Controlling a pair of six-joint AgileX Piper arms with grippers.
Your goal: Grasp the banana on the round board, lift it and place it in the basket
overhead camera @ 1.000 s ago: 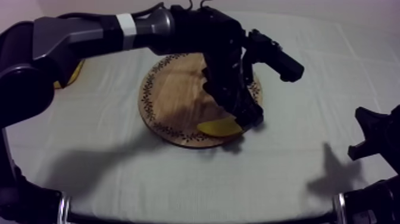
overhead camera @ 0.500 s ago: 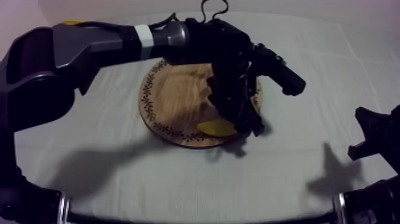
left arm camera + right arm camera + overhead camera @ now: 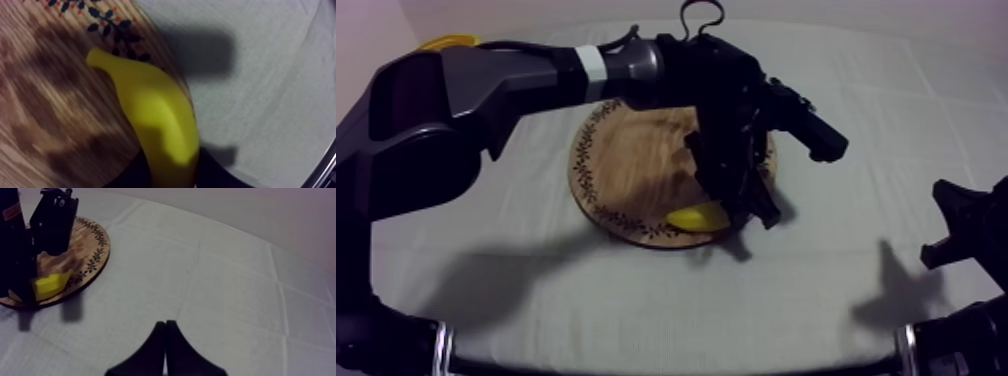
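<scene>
The yellow banana [image 3: 696, 216] lies at the front rim of the round wooden board [image 3: 636, 165]. My left gripper [image 3: 741, 208] reaches down over the board from the upper left and is closing on the banana's right end. In the left wrist view the banana [image 3: 155, 115] runs out from between my dark fingers [image 3: 132, 175], over the patterned rim of the board [image 3: 107, 25]. The yellow basket [image 3: 446, 42] peeks out behind my left arm at the far left. My right gripper [image 3: 961, 225] rests low at the right, its fingers together as a wedge [image 3: 166, 324].
From the right wrist view, the board [image 3: 92, 253], the banana [image 3: 50, 285] and the left gripper [image 3: 30, 248] stand off across bare cloth. The left arm spans the table's back left, between the board and the basket.
My left arm's upper part has swung forward, uncovering the basket's edge. The gripper has stayed at the banana, which has stayed about where it was. The right arm has not moved.
</scene>
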